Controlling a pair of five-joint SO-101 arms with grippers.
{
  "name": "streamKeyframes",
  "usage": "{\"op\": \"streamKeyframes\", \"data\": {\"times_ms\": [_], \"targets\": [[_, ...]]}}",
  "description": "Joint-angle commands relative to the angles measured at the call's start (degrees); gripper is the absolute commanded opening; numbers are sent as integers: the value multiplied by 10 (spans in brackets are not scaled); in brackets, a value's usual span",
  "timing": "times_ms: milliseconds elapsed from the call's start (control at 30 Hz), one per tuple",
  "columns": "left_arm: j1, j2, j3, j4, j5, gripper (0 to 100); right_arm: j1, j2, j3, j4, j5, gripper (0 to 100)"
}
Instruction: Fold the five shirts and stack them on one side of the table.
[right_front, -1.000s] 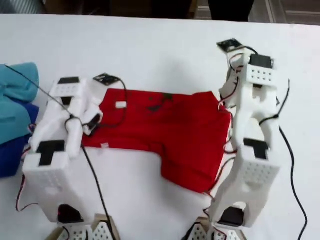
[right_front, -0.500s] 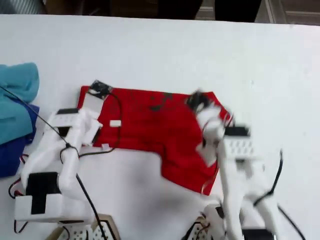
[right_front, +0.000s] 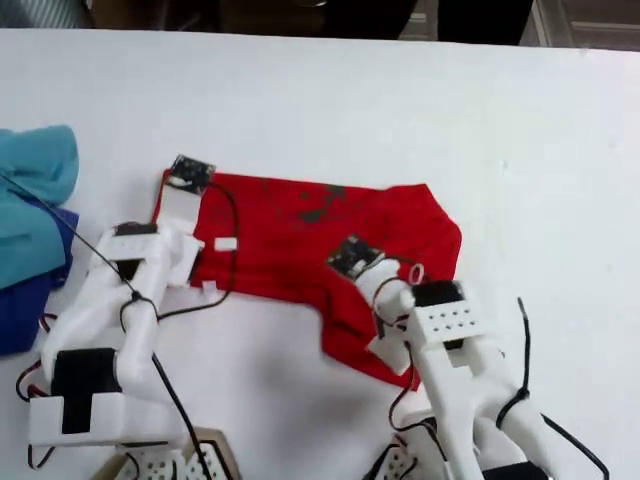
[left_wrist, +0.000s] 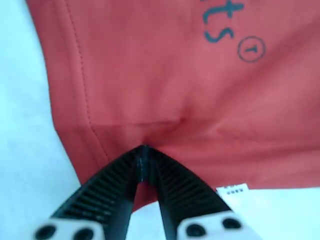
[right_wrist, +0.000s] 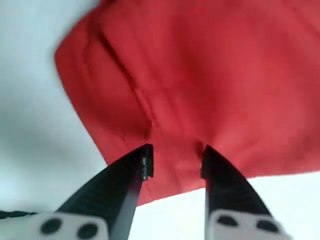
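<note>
Beneath the right pincer (right_wrist: 175, 161) lies the red shirt (right_wrist: 225, 75).

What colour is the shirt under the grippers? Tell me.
Red, with dark print; the shirt shows best in the left wrist view.

This looks like a robotics lab or maker's test bench rather than a home. A plain white surface (right_front: 320, 90) carries two white plastic arms, the left arm (right_front: 100, 300) and the right arm (right_front: 455, 350), both with loose black and red cables (right_front: 180, 400) and bare little camera boards (right_front: 190, 172) at their wrists. A red shirt (right_front: 290, 235) lies spread flat on it, a heap of teal and blue shirts (right_front: 30, 210) sits at one edge, and a dim strip of room (right_front: 200, 12) runs beyond the far edge.
</note>
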Motion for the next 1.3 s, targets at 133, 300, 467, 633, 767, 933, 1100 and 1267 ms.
{"op": "streamKeyframes", "data": {"times_ms": [133, 300, 467, 633, 767, 933, 1100, 1267], "targets": [[-3, -8, 2, -18, 5, 24, -16, 6, 4, -23, 9, 173], [-3, -8, 2, -18, 5, 24, -16, 7, 5, -56, 10, 172], [-3, -8, 2, -18, 5, 24, -16, 30, 6, -56, 29, 172], [-3, -8, 2, -18, 5, 24, -15, 116, 2, -83, 59, 142], [-3, -8, 2, -18, 5, 24, -15, 131, -17, -82, 57, 10], [-3, -8, 2, -18, 5, 24, -15, 127, -18, -82, 57, 19], [-3, -8, 2, -18, 5, 24, -15, 73, -20, -64, 57, 20], [-3, -8, 2, -18, 5, 24, -16, -5, -55, 17, 58, 24]]}}
